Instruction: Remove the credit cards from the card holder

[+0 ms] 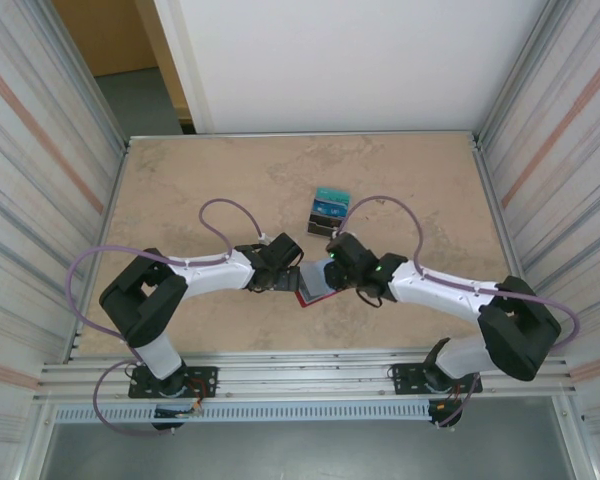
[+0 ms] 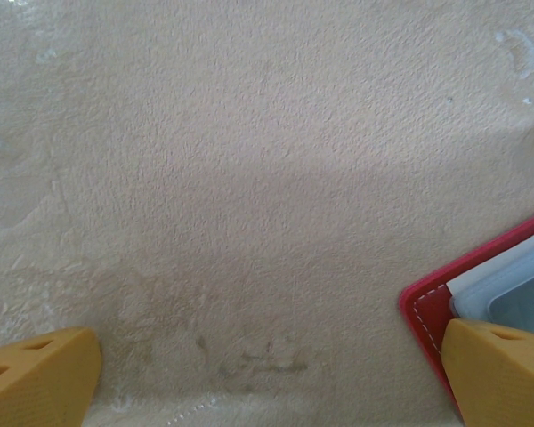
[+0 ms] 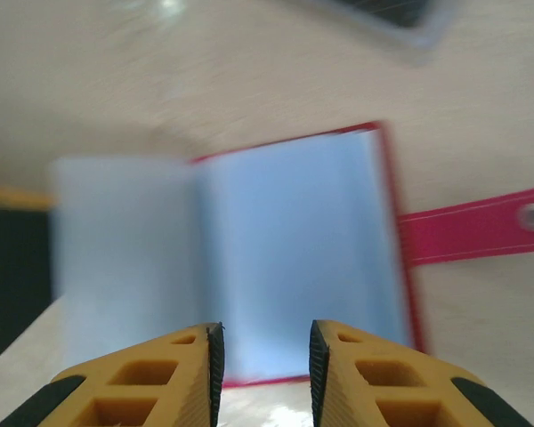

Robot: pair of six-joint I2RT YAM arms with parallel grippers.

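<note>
The red card holder [image 1: 313,287] lies open on the table between my two grippers. In the right wrist view its pale blue clear pockets [image 3: 294,249] are spread flat, and the red snap tab [image 3: 481,231] sticks out to the right. My right gripper [image 3: 265,356] hovers over the holder's near edge, its jaws narrowly apart with nothing between them. My left gripper [image 2: 267,382] is wide open, and its right fingertip [image 2: 498,369] is over the holder's red corner [image 2: 427,307]. A stack of teal, blue and dark credit cards [image 1: 328,210] lies on the table just beyond the holder.
The tan table [image 1: 210,190] is walled by ribbed metal panels [image 1: 40,180] on the left and right. A metal rail [image 1: 300,375] runs along the near edge by the arm bases. Purple cables [image 1: 225,215] loop over both arms.
</note>
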